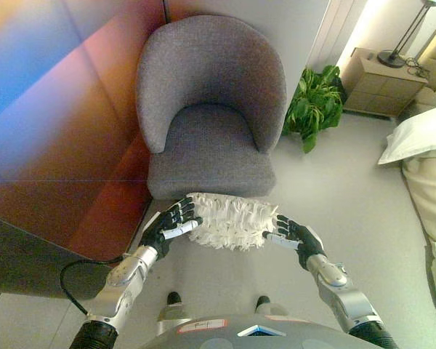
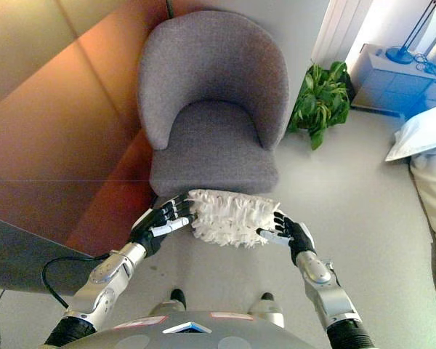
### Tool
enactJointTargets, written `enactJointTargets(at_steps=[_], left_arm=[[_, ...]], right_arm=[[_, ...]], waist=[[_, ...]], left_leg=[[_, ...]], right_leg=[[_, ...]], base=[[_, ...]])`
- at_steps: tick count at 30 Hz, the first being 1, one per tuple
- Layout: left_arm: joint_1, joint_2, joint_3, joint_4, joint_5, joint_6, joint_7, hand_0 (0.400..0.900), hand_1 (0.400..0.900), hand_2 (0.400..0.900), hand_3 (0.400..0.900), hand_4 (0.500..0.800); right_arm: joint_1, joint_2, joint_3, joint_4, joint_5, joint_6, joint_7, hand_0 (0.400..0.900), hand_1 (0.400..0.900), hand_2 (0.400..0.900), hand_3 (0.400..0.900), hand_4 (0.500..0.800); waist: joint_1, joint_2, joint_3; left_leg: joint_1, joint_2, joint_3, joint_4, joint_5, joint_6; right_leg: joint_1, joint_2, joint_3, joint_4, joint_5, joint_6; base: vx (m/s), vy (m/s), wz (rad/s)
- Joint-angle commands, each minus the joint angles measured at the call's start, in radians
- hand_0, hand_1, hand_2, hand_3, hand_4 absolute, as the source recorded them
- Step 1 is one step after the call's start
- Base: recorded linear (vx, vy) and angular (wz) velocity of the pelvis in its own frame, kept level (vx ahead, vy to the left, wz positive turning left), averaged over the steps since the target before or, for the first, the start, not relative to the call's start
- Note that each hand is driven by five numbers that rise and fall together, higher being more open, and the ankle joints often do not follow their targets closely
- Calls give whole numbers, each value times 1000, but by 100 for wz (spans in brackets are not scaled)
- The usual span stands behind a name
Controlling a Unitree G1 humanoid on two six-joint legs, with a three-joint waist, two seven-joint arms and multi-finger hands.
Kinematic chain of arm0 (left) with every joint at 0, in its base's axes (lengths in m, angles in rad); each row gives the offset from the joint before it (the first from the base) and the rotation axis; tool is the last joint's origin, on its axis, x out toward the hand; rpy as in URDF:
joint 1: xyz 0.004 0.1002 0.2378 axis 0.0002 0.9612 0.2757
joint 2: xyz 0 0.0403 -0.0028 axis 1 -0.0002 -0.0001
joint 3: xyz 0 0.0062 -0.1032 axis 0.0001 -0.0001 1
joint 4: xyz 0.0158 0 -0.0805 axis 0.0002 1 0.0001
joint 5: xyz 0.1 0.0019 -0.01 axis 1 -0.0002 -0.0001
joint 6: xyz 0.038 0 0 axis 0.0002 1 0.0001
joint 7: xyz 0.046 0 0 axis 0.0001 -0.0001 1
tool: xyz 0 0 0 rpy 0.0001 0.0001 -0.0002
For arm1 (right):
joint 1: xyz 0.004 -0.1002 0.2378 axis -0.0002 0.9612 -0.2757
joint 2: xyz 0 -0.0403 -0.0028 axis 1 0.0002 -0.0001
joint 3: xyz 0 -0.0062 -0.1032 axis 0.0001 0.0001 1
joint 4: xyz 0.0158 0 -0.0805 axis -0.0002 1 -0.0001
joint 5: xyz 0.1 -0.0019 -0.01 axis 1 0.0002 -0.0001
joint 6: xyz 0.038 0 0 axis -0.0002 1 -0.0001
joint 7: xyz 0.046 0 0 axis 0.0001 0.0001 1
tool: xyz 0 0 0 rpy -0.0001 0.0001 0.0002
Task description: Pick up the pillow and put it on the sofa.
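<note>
A white shaggy pillow [image 1: 231, 221] is held in the air between my two hands, just in front of the front edge of the grey armchair [image 1: 211, 109]. My left hand [image 1: 171, 224] presses its left end with fairly straight fingers. My right hand [image 1: 294, 235] presses its right end the same way. The chair's seat [image 1: 209, 142] is bare. The pillow also shows in the right eye view [image 2: 231, 217], level with the seat's front edge.
A wood-panelled wall [image 1: 65, 131] runs along the left, close to the chair. A potted green plant [image 1: 316, 102] stands right of the chair. A bedside cabinet [image 1: 381, 83] with a lamp and a bed with white pillows [image 1: 421, 138] lie at the right.
</note>
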Motion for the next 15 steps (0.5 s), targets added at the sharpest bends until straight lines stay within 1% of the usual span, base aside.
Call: enactJointTargets(at_steps=[1,3,7,13,15], left_arm=[[-89,26,31,-48,-26,-82,-3,900,900,900,900,800],[-89,25,30,-44,-36,-77,-17,900,900,900,900,800],[-82,25,30,-54,-20,-82,-33,900,900,900,900,800],[-77,30,30,-63,-14,-81,-12,900,900,900,900,800],[-75,29,30,-62,-13,-87,-7,900,900,900,900,800]], right_arm=[[-65,-3,-31,-98,4,-78,-1,900,900,900,900,800],[-64,-2,-28,-101,3,-76,1,900,900,900,900,800],[-59,0,-31,-104,10,-76,-3,900,900,900,900,800],[-60,5,-28,-108,12,-78,-9,900,900,900,900,800],[-58,6,-28,-106,8,-80,-7,900,900,900,900,800]], waist=[[11,13,0],[12,12,-1],[12,13,-4],[13,15,-4],[13,15,-3]], left_leg=[[56,26,-12,5,-88,19],[59,23,-14,5,-91,20],[57,21,-13,5,-93,20],[58,20,-12,5,-95,22],[59,20,-12,5,-95,22]], right_leg=[[4,-5,-32,15,-5,1],[7,-5,-33,12,-4,2],[6,-4,-34,6,-2,3],[5,-2,-32,2,-3,3],[6,-2,-30,1,-3,2]], base=[[0,0,0],[0,0,0],[0,0,0],[-2,-1,-1],[0,0,0]])
